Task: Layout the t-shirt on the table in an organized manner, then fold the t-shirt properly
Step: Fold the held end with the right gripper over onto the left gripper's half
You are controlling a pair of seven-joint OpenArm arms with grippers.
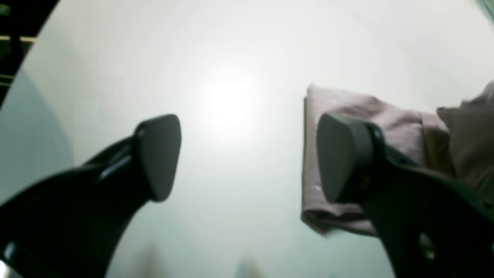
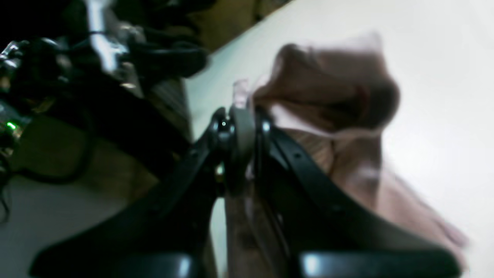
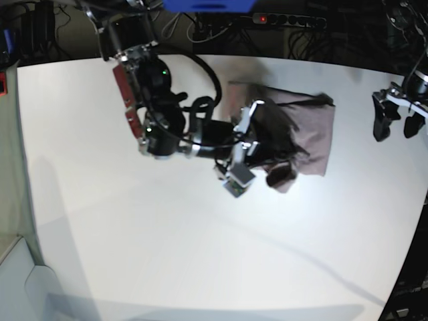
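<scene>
The mauve-pink t-shirt [image 3: 311, 130] lies bunched and partly folded on the white table [image 3: 134, 234], right of centre toward the back. My right gripper [image 3: 266, 148] is over the shirt's middle. Its wrist view shows this gripper [image 2: 240, 116] shut on a fold of the t-shirt [image 2: 339, 96], which rises in a blurred hump beyond the fingers. My left gripper [image 3: 394, 127] hangs open at the table's far right edge, apart from the cloth. In its own view the left gripper [image 1: 251, 154] holds nothing, and a folded end of the t-shirt [image 1: 347, 100] lies behind the right finger [image 1: 343, 158].
A power strip [image 3: 287, 20] and cables lie in the dark area beyond the table's back edge. The right arm's body [image 3: 160, 120] stretches over the table's back left. Bare white table [image 1: 231, 58] lies under the left gripper. Dark equipment [image 2: 77, 77] lies off the table edge.
</scene>
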